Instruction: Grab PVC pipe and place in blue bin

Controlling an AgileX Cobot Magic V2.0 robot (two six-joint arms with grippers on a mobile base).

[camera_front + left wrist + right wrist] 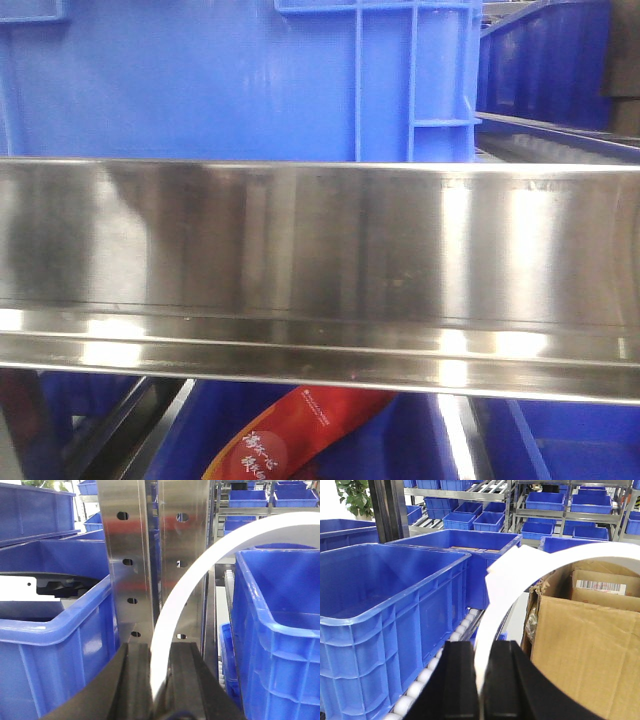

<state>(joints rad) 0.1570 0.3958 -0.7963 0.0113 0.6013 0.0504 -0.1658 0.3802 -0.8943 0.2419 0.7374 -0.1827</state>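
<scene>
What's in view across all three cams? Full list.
PVC pipe: white, curved, clamped in both wrist views; one or two, cannot tell.
Blue bins: many, on roller lanes and back racks.
Cardboard box: one, brown, right of right wrist view.
Steel uprights: two, perforated, left wrist view.
Steel rail: one, across front view.
Red packet: one, below rail.
Plant: one, green, right wrist view.
Left gripper: black, shut on pipe.
Right gripper: black, shut on pipe.

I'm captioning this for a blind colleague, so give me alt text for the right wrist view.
The right gripper is shut on a white PVC pipe that arcs up and rightward. A large blue bin stands on rollers at left, a cardboard box at right, racks of blue bins behind.
</scene>
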